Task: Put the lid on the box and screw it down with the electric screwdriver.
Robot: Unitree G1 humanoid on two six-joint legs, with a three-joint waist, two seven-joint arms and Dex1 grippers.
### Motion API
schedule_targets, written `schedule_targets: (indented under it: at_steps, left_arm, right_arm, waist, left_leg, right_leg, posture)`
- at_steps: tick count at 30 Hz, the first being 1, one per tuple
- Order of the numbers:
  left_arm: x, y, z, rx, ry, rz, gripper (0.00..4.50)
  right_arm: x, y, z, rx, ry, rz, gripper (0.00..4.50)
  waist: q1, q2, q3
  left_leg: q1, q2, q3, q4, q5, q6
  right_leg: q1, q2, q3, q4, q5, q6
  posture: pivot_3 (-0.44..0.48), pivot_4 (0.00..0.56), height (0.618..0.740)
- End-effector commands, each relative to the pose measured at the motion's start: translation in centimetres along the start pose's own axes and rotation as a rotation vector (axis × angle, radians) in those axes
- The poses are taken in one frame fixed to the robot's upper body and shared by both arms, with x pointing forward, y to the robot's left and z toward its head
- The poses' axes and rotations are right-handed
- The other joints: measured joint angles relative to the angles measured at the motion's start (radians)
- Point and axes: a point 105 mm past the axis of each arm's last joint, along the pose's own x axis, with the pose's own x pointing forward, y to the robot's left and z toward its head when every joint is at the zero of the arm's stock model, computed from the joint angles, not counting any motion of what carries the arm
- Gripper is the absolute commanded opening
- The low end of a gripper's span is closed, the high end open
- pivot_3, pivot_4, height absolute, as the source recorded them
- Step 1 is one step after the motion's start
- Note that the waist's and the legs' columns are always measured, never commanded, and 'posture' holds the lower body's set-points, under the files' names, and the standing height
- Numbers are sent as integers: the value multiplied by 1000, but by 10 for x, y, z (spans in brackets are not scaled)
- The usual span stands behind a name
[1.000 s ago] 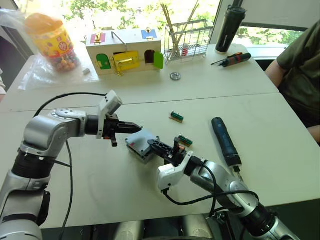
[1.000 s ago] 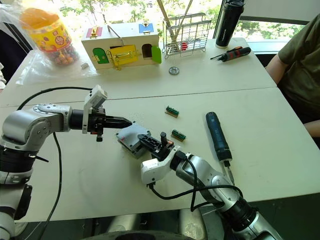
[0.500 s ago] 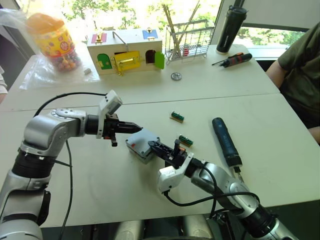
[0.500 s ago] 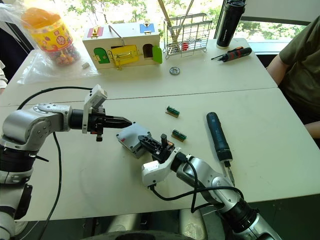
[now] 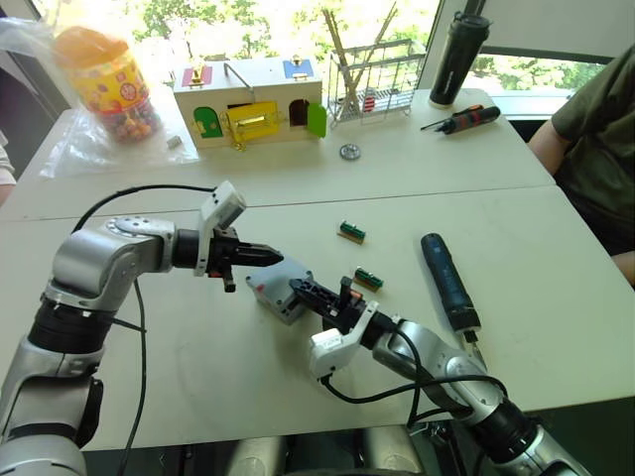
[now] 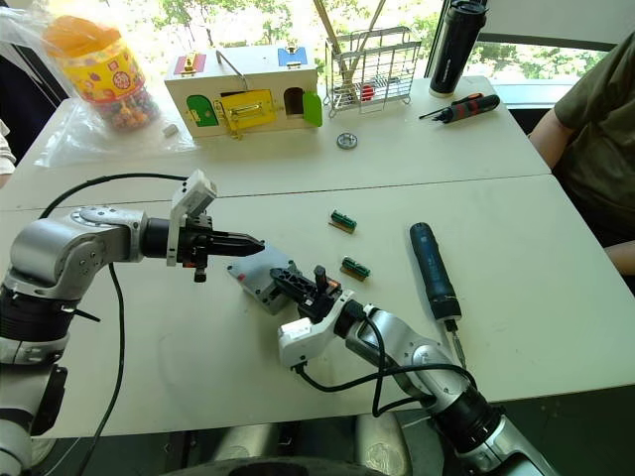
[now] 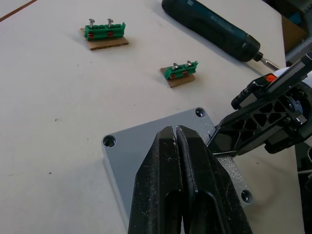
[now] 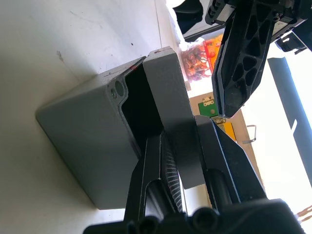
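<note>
The right gripper (image 8: 178, 146) clamps the lid (image 8: 170, 105) tilted — one edge lifted off the box (image 8: 92, 146) — while the left gripper (image 7: 176, 141), jaws closed, hovers above it at mid-tabletop.

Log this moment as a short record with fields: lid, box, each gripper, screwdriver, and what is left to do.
lid: tilted over the box's opening, one edge raised, not seated
box: grey, on the white table
right gripper: shut on the lid's edge
left gripper: shut, tips over the lid's top
electric screwdriver: lying on the table, to the robot's right, unheld
left to do: seat lid, drive screws
</note>
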Motion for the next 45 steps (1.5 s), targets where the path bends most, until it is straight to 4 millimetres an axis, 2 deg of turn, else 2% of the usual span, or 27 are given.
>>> schedule_targets:
  at_steps: [1, 5, 12, 18, 25, 27, 28, 32, 34, 36, 38, 45]
  left_arm:
    - [-1, -3, 6, 54, 3, -5, 36]
    - [2, -3, -2, 72, 32, -5, 36]
    - [5, -1, -3, 78, 29, -11, 36]
    - [9, -1, -9, 85, 47, -23, 36]
    - [19, 2, -28, 158, 133, -8, 36]
    - [22, 3, -32, 166, 148, -7, 0]
    - [24, 2, -36, 168, 162, -11, 0]
    - [31, -1, -54, 190, 235, -21, 0]
    - [32, 2, -59, 177, 249, 6, 0]
    - [33, 5, -65, 189, 273, 23, 0]
    - [33, 6, -72, 216, 303, 27, 0]
    - [37, 9, -77, 214, 305, 42, 0]
  right_arm:
    - [-5, 14, 5, 10, -11, 49, 134]
    - [-7, 15, 5, 12, -9, 50, 134]
    - [-13, 13, 3, 3, 7, 48, 134]
    - [-17, 21, 5, 6, 4, 76, 134]
    - [-18, 26, 6, 14, 5, 90, 134]
    - [-18, 27, 5, 20, 10, 94, 1169]
    - [-19, 27, 5, 21, 13, 95, 1498]
    - [-23, 25, 1, 22, 30, 93, 3269]
    - [-25, 23, 0, 22, 36, 90, 3269]
    - [-26, 21, 0, 23, 39, 85, 3269]
    - [-28, 18, 1, 26, 37, 76, 3269]
    - [-37, 13, 4, 34, 36, 65, 3269]
  waist:
    - [0, 0, 0]
    - [1, 0, -1]
    - [2, 0, -1]
    - [4, 0, -1]
    - [5, 0, -2]
    - [6, 0, -2]
    - [7, 0, -3]
    - [6, 0, -19]
    - [8, -1, -23]
    - [8, 0, -26]
    - [8, 1, -27]
    - [22, 3, -29]
  left_leg:
    - [0, 0, 0, 0, 0, 0]
    - [1, 0, 0, 0, 0, 0]
    - [1, 0, 0, 0, 0, 0]
    - [1, 0, 0, 0, 0, 0]
    - [4, 0, 0, -1, 0, 0]
    - [10, 0, 0, -3, 0, 0]
    - [12, 0, -1, -3, 0, 1]
    - [14, 0, -1, -4, -1, 1]
    - [22, 0, -1, -9, -1, 1]
    - [33, 0, -2, -16, -1, 2]
    - [40, 0, -2, -17, -5, 8]
    - [45, 0, -2, -18, -6, 10]
  right_leg:
    - [0, 0, 0, 0, 0, 0]
    - [1, 0, 0, 0, 0, 0]
    - [1, 0, 0, 0, 0, 0]
    - [2, 0, 0, 0, 0, 0]
    - [4, 0, 0, -1, 0, 0]
    - [11, 0, 0, -3, 0, 0]
    - [14, 0, 0, -4, 0, 0]
    - [16, 0, 0, -5, 0, 0]
    - [18, 0, 1, -6, 0, 0]
    - [33, 1, 1, -21, -1, 1]
    - [38, 1, 1, -21, -2, 1]
    - [45, 1, 2, -24, -3, 1]
  posture:
    - [0, 150, 740]
    - [0, 150, 740]
    - [0, 150, 740]
    - [0, 150, 740]
    - [0, 150, 740]
    - [0, 150, 740]
    - [0, 150, 740]
    - [0, 150, 740]
    - [0, 150, 740]
    - [0, 150, 740]
    - [0, 150, 740]
    - [0, 150, 740]
